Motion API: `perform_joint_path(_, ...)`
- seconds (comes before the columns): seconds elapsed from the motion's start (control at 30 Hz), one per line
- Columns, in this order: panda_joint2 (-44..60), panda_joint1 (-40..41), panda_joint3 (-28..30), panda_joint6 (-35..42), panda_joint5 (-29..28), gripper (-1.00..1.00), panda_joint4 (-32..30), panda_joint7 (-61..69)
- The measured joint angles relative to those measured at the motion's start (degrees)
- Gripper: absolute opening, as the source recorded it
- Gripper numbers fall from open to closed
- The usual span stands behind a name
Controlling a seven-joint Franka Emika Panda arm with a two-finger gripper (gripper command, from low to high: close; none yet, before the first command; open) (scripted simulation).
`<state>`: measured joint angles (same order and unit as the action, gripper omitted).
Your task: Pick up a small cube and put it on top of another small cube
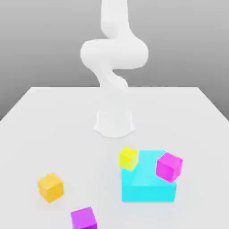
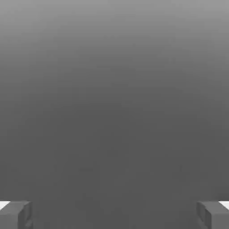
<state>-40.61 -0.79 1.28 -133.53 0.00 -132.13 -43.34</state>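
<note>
Violet cube [image 1: 83,218] — apart from cyan block [image 1: 148,185].

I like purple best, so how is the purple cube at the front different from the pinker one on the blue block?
The violet-purple cube sits alone on the table, flat. The magenta cube sits on top of the cyan block. The violet-purple cube is bluer in colour; the magenta cube is pinker. The violet-purple one is nearest the front edge; the magenta one lies farther back. Both look about the same small size.
</note>
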Motion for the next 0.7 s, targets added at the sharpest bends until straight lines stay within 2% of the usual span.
perform_joint_path(0.43,27.30,-2.87,6.38,-9.17,2.38,0.00,-1.83,14.75)
perform_joint_path(0.7,43.99,-1.85,7.67,-14.69,5.16,0.00,-2.92,24.66)
